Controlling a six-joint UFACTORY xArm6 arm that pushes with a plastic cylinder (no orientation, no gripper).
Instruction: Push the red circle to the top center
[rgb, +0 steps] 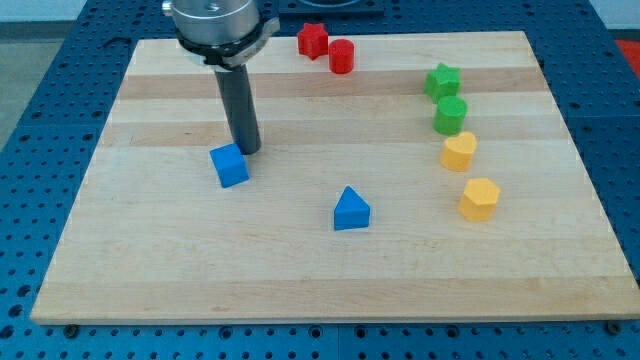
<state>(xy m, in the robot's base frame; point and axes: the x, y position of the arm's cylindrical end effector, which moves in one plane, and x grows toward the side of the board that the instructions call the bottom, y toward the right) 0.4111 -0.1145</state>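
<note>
The red circle (342, 56) stands near the view's top, a little right of centre on the wooden board (150, 260). A red star (312, 39) sits just up and left of it, nearly touching. My tip (247, 150) rests on the board at the left centre, right beside the upper right corner of a blue cube (230, 165). The tip is well below and to the left of the red circle.
A blue triangle (351, 209) lies at the centre bottom. On the right, top to bottom: a green star (442, 80), a green cylinder (450, 115), a yellow heart-like block (459, 151) and a yellow hexagon (479, 198). The arm's round metal head (213, 20) hangs over the top left.
</note>
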